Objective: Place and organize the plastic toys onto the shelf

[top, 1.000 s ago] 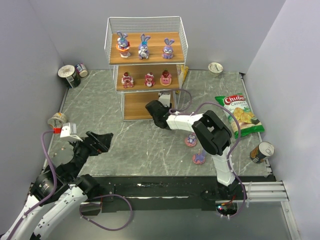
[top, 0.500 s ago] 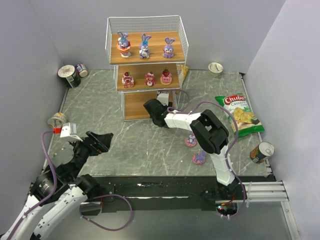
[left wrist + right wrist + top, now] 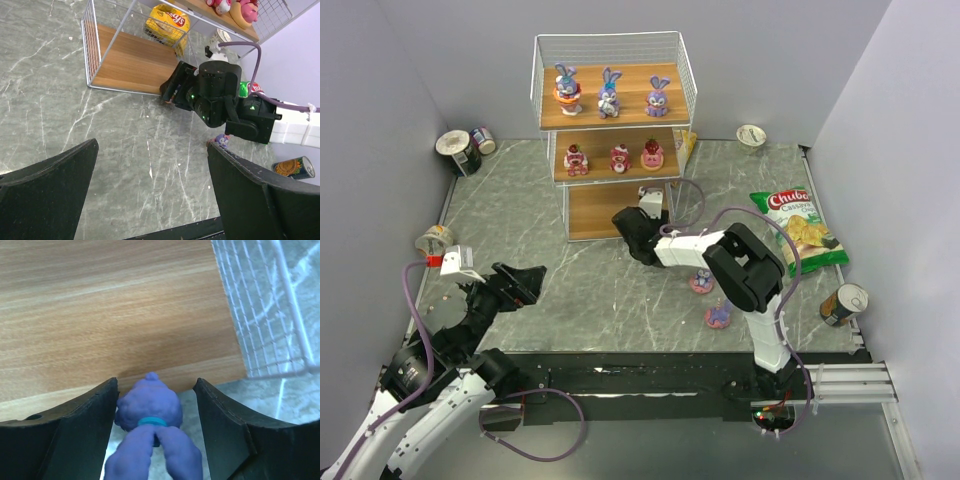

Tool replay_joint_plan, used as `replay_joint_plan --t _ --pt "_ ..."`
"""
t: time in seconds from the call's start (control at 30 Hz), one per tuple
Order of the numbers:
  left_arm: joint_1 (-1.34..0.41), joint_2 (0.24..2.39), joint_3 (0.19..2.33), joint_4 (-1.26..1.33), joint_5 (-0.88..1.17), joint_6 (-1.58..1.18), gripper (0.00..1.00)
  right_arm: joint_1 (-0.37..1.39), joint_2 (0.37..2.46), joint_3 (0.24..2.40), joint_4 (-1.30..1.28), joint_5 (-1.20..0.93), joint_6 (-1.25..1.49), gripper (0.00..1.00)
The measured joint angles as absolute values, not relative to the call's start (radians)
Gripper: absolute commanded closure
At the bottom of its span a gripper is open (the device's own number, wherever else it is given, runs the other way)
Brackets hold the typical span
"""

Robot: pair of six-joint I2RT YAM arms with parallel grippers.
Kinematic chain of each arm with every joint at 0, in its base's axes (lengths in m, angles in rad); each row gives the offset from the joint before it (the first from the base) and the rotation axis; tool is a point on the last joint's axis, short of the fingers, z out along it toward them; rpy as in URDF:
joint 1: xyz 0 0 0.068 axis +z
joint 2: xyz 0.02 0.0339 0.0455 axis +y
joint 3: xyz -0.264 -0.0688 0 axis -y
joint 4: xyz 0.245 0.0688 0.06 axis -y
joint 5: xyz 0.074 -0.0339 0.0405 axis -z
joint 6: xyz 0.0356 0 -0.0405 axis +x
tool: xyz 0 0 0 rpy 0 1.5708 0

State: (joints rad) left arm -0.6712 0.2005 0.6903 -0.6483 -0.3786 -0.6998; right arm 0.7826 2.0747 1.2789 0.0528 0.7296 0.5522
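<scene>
Left gripper [image 3: 520, 285] near left, jaws wide, empty. Two toys [image 3: 719, 317] loose on table [image 3: 610, 300], near right. Right gripper [image 3: 628, 225] jaws apart around purple toy [image 3: 148, 407] at bottom board [image 3: 100, 315] near edge. Shelf [image 3: 610, 36] beyond: three pink figures [image 3: 619, 158] on the middle tier, three bunnies [image 3: 608, 92] on top. Roughly six placed, three left.

A counter [image 3: 600, 295] with a grey-green marbled top is enclosed on three sides by plain pale lilac walls: a back wall [image 3: 770, 50], a left wall [image 3: 370, 110] and a right wall [image 3: 905, 150]. A black strip [image 3: 650, 372] is set along its near edge, with a metal rail [image 3: 850, 380] at the right end. The scene is evenly lit, and only soft shadows are cast.
</scene>
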Motion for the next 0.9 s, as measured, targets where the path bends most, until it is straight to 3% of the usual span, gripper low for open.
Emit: replay_joint_plan --t 0.13,0.23,0.43,0.63,0.9 --pt "-0.671 0.200 0.690 -0.648 -0.379 -0.700 0.04 0.784 2.055 1.240 0.075 0.738 0.553 0.39" --pt "-0.671 0.200 0.690 -0.648 -0.379 -0.700 0.04 0.788 2.046 1.223 0.087 0.748 0.551 0.57" --pt "-0.671 0.200 0.690 -0.648 -0.379 -0.700 0.04 0.789 2.041 1.214 0.085 0.760 0.549 0.73" --pt "-0.671 0.200 0.690 -0.648 -0.379 -0.700 0.04 0.790 2.041 1.219 0.080 0.772 0.522 0.77" --pt "-0.671 0.200 0.690 -0.648 -0.379 -0.700 0.04 0.790 2.041 1.240 0.086 0.777 0.458 0.75"
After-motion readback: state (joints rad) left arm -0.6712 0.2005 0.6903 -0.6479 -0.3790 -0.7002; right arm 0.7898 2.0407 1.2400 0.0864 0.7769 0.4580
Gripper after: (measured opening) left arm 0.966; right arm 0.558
